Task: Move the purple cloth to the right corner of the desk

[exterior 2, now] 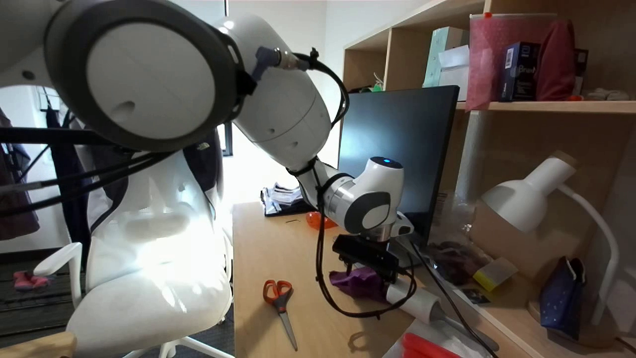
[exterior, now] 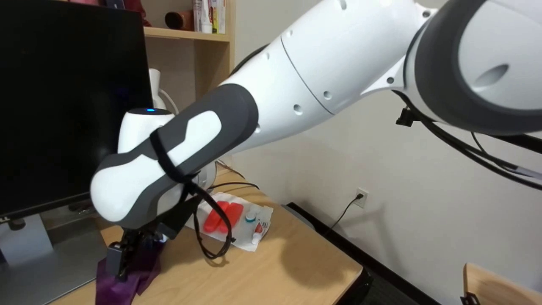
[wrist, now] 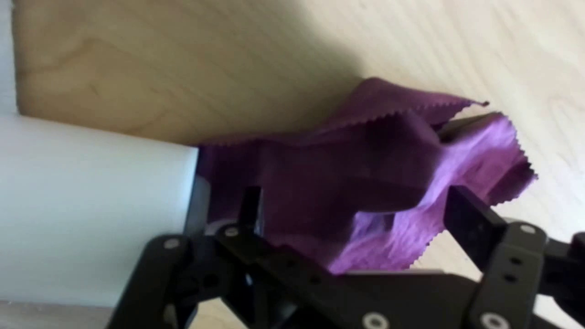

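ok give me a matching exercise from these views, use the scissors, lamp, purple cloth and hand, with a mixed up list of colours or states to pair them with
1. scissors
2. lamp
3. purple cloth
4. hand

A. crumpled, lying on the desk
B. open, jaws apart
C. orange-red handles
D. white shade, curved stem

Right pairs: 1-C, 2-D, 3-A, 4-B

In the wrist view the gripper (wrist: 356, 208) hides part of the purple cloth (wrist: 311, 183); whether they touch cannot be told; a white tube (wrist: 91, 205) runs off the left edge. In an exterior view the left edge cuts the screen (exterior: 67, 106); the bottom edge cuts the purple cloth.
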